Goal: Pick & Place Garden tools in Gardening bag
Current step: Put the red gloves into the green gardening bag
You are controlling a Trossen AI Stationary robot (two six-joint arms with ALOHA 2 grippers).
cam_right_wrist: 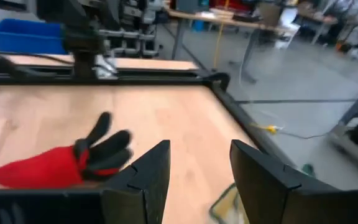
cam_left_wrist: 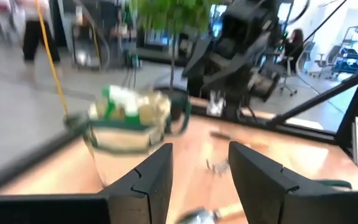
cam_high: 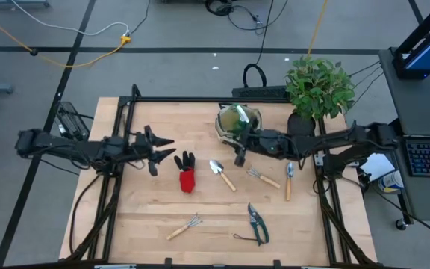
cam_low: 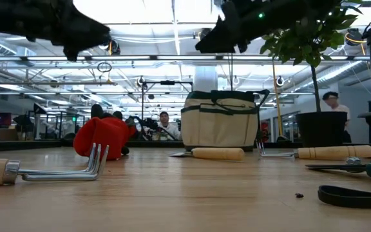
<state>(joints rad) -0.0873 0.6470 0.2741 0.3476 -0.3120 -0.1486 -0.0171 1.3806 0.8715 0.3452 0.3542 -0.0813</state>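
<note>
Gloves (cam_high: 187, 175) lie mid-table, left of the gardening bag (cam_high: 236, 121) at the far edge. Left gripper (cam_high: 164, 151) is held above them, right gripper (cam_high: 239, 158) near the bag; both parted, empty. Picking is judged pending; a descent onto one tool is called for.

Gardening bag (cam_high: 234, 119): round tan tote, dark green trim, upright, green item inside, just behind the right gripper (cam_high: 239, 155), whose fingers stand apart, empty. Red-black gloves (cam_high: 187, 174) flat on the table, just ahead of the left gripper (cam_high: 157, 155), also parted, empty. Wooden-handled trowel (cam_high: 222, 174) and fork (cam_high: 262, 177) lie just below the right gripper; second trowel (cam_high: 289, 179) further to its wrist side. Rake (cam_high: 184, 226) and dark-handled pruning shears (cam_high: 257, 223) near the table's front edge, well apart from both grippers.
</note>
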